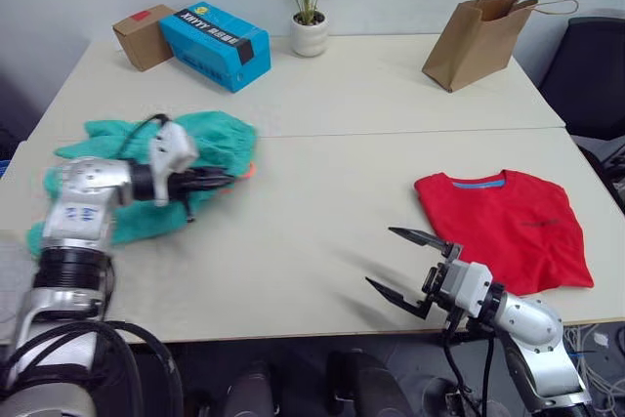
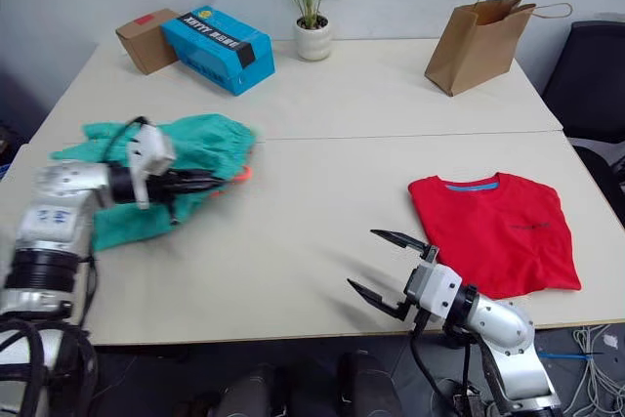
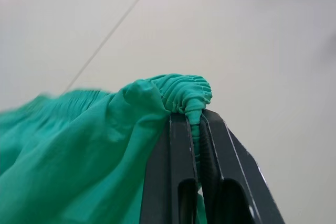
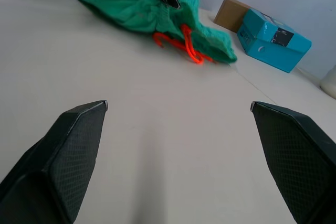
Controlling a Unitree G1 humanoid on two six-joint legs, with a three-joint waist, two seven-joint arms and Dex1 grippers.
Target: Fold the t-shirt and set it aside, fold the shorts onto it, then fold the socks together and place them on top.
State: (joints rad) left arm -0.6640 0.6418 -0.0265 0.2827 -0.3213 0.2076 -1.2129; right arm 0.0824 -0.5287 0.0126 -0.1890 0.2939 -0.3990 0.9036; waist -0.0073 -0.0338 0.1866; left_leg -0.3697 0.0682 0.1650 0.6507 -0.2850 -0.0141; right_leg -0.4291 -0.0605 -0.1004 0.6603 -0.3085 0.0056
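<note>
Left gripper (image 1: 223,181) is pinching the shorts (image 1: 210,139) by the bunched waistband — soft, floppy stuff, so that thick elastic edge looks the best hold — while the right gripper (image 1: 402,268) hangs wide open.

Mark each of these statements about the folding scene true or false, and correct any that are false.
1. The left gripper is shut on the shorts. True.
2. The right gripper holds the t-shirt. False: it is open, over bare table beside the t-shirt.
3. The t-shirt lies folded on the robot's right. True.
4. The shorts lie on top of the t-shirt. False: they are on the robot's left, apart from it.
5. The paper bag stands behind the t-shirt. True.
</note>
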